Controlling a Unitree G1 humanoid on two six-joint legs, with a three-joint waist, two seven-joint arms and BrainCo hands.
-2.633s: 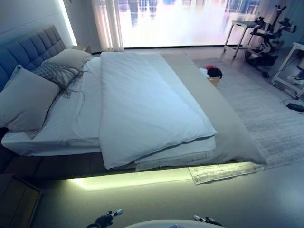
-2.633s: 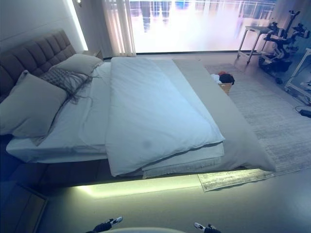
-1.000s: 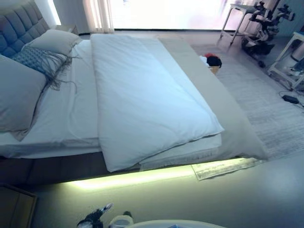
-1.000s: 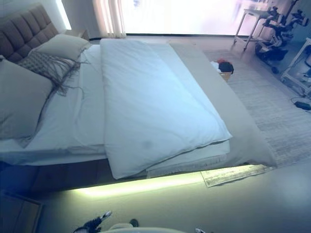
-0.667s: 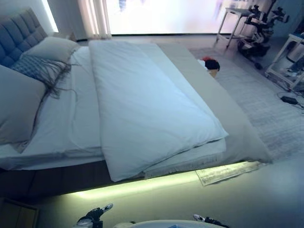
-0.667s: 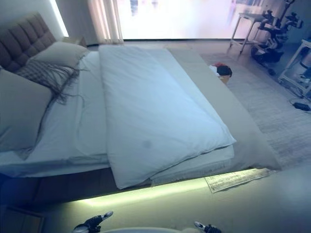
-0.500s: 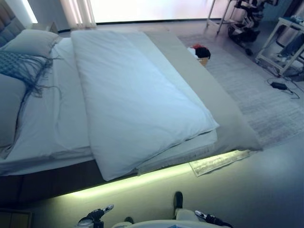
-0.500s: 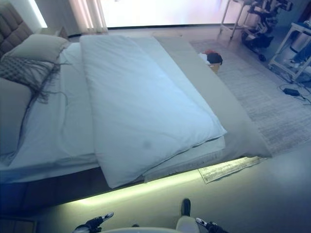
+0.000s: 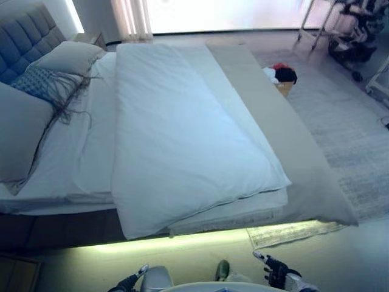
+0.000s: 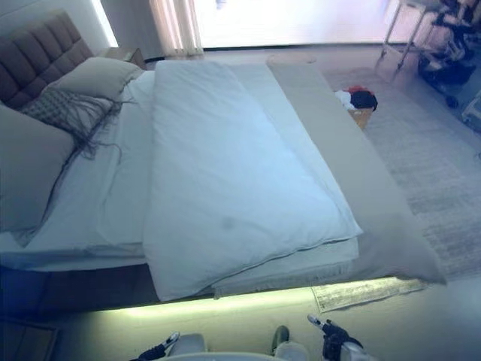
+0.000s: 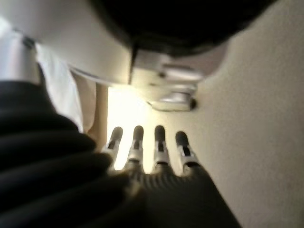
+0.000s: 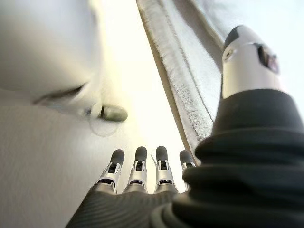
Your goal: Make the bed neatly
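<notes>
Pale bare floor [image 9: 364, 255] separates the robot from the bedside, so this reads as the approach, before any cloth is touched. Nearest, both hands hang low and empty: the left hand [image 11: 149, 156] and right hand [image 12: 142, 173] each show straight, relaxed fingers holding nothing. Beyond them the folded white duvet [image 9: 182, 140] lies doubled down the middle of the wide upholstered bed [image 9: 316, 194], within reach. Farther off, grey pillows [image 9: 67, 58] lean on the tufted headboard [image 9: 27, 39]. Next likely comes reaching out and taking the duvet's near edge.
</notes>
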